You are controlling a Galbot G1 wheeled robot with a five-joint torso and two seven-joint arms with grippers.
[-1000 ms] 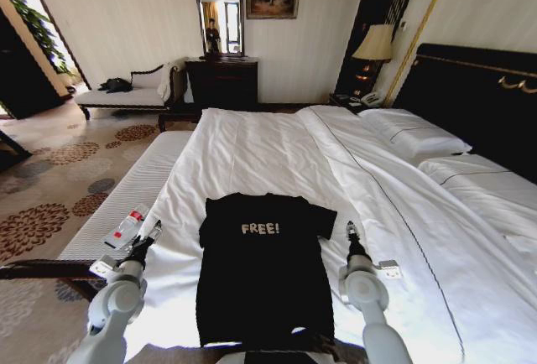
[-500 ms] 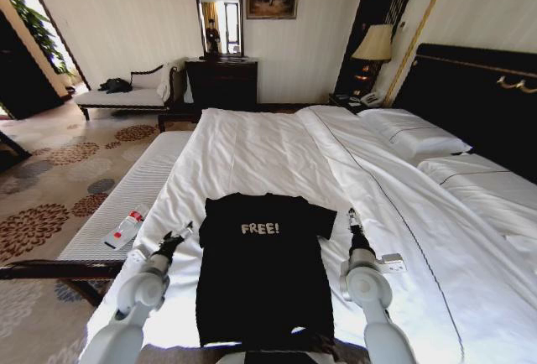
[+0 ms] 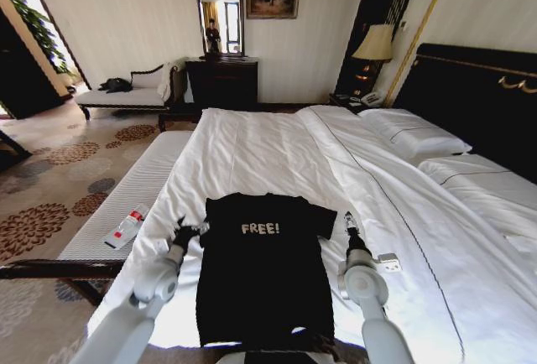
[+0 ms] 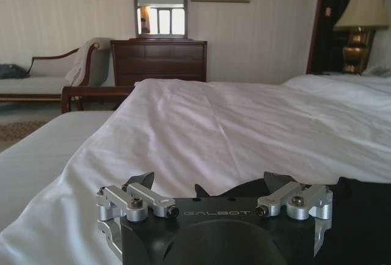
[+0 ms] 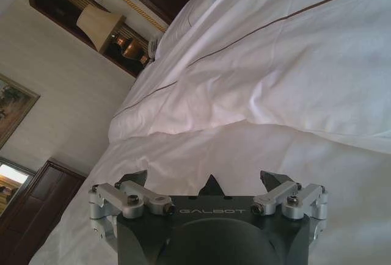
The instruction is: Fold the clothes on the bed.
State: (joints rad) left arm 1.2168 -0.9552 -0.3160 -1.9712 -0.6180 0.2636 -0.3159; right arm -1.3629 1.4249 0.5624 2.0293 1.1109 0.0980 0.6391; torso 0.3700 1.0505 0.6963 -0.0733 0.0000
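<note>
— Lying flat near the foot of the bed, is that the black T-shirt?

— Yes, spread on the white duvet, "FREE!" facing up.

— And the left gripper?

— Fingers spread wide, holding nothing, right at the shirt's left sleeve edge; contact can't be told.

— The right gripper?

— Also spread apart and empty, just beside the right sleeve, over the duvet.
</note>
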